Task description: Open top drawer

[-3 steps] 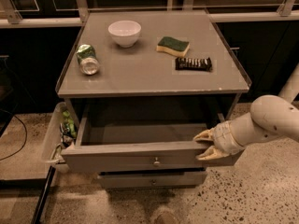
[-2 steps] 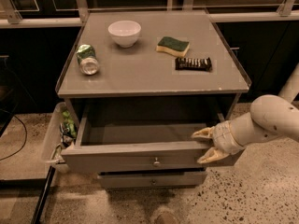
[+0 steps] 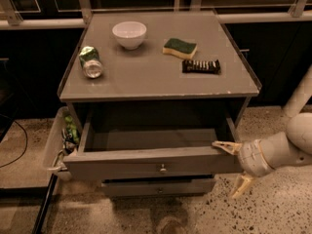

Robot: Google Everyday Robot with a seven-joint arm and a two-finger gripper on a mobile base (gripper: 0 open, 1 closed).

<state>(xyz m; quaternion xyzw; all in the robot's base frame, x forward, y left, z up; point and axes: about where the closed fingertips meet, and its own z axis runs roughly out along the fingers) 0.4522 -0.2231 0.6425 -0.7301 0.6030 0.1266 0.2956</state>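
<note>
Risk: the top drawer (image 3: pixel 122 167) is drawn well out of the bench (image 3: pixel 161 84); a pull applied at its right end could skew it or run it off its guides. The hand (image 3: pixel 233 167) sits at the front panel's right corner, fingers (image 3: pixel 223 146) spread, one at the top rim, one pointing down, gripping nothing.

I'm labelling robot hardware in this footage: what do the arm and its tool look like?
The arm is a smooth, rounded, off-white shell of thick tubular segments. The tool, by the right front corner of the top drawer, has a pale ringed wrist and two slim, pointed, cream-yellow fingers. No cables or markings show.
</note>
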